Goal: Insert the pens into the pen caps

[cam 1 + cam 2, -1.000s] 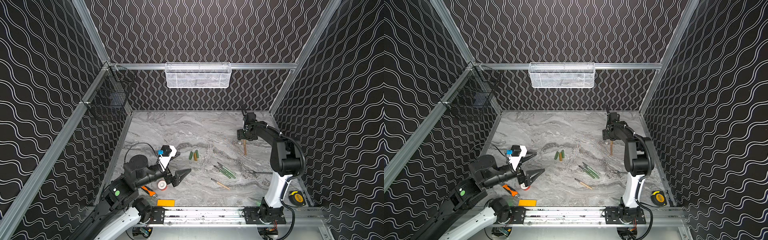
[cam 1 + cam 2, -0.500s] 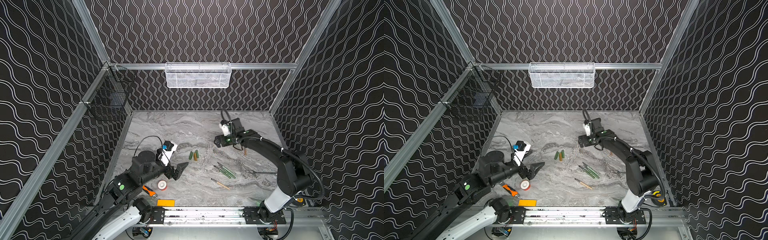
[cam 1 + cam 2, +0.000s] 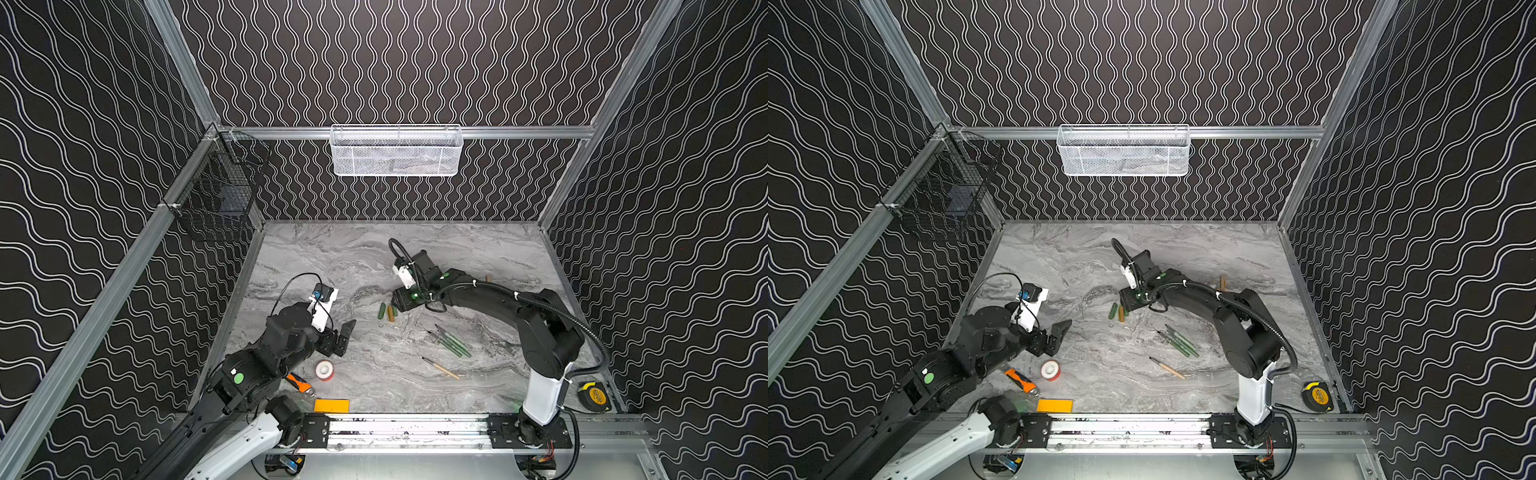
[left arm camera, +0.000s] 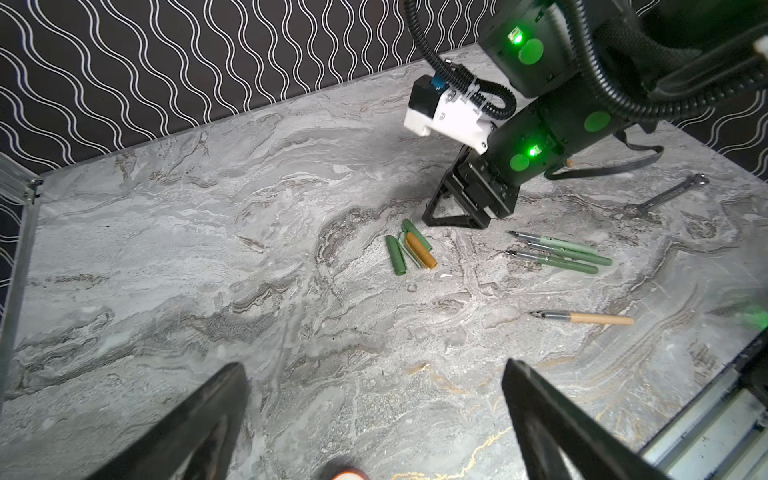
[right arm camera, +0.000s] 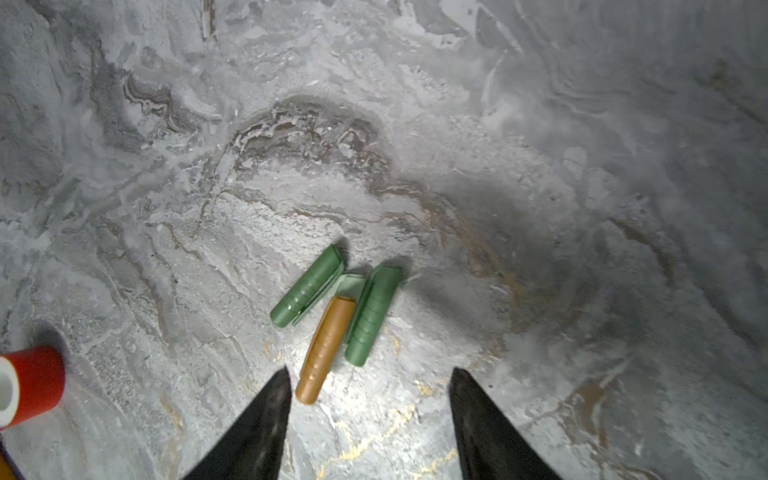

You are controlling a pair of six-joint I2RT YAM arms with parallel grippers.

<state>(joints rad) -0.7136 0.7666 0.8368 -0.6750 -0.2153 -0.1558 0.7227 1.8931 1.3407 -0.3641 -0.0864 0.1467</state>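
Note:
The pen caps (image 5: 328,328), three green and one mustard tan, lie bunched mid-table (image 3: 387,311) (image 3: 1119,311) (image 4: 411,251). My right gripper (image 5: 368,374) hovers just over them, open, nothing between its fingers; the tan cap's end lies beside one fingertip (image 5: 276,386). From the left wrist it stands right behind the caps (image 4: 453,216). Three green pens (image 3: 451,343) (image 3: 1179,340) (image 4: 557,253) and a tan pen (image 3: 440,368) (image 3: 1167,368) (image 4: 582,318) lie nearer the front. My left gripper (image 4: 374,365) (image 3: 347,332) is open and empty, left of the caps.
A red-and-white tape roll (image 3: 324,370) (image 5: 29,384), an orange-black tool (image 3: 299,382) and a yellow card (image 3: 331,405) sit front left. A tape measure (image 3: 594,397) sits front right and a wrench (image 4: 665,195) to the right of the pens. A tan stick (image 3: 488,277) lies back right.
My right arm swung from the back right to the caps at mid-table and its jaws narrowed. The left gripper drew back and lowered a little.

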